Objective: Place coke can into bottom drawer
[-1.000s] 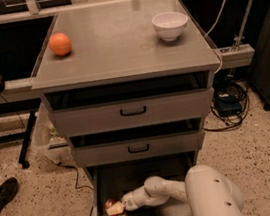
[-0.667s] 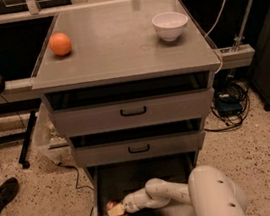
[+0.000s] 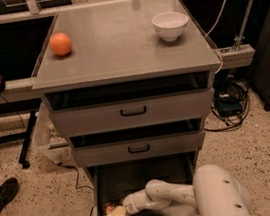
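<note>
Gripper sits low inside the open bottom drawer, toward 8 o'clock of its floor. Its pale finger lies in front of the coke can. The can shows only as dim red patches above and below that finger, with its markings unreadable and the second finger hidden. The frame edge cuts off the drawer front. On the cabinet top, the orange sits at 10 o'clock and the bowl at 2 o'clock.
</note>
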Robot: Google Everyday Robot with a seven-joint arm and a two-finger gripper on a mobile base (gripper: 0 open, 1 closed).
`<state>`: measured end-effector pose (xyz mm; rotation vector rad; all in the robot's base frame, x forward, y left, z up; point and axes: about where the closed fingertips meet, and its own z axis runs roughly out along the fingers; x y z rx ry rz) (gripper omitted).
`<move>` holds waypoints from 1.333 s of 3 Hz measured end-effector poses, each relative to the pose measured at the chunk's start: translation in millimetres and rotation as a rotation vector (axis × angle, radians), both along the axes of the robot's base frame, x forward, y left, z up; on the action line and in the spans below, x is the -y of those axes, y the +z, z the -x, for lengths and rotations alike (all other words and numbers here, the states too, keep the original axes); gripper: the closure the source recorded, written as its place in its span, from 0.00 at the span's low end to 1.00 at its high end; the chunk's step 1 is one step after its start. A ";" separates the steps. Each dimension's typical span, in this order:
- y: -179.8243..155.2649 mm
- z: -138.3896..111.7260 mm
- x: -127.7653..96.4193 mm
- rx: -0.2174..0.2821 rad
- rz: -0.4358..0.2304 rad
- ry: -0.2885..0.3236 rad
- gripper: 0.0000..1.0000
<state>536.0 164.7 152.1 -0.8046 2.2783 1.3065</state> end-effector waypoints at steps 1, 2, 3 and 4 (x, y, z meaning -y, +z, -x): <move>5.2 0.6 4.9 0.021 0.008 -0.011 0.00; 14.7 -3.0 20.7 0.045 0.023 -0.036 0.00; 29.9 -13.6 59.0 0.064 0.054 -0.070 0.00; 41.7 -27.6 103.3 0.061 0.077 -0.098 0.00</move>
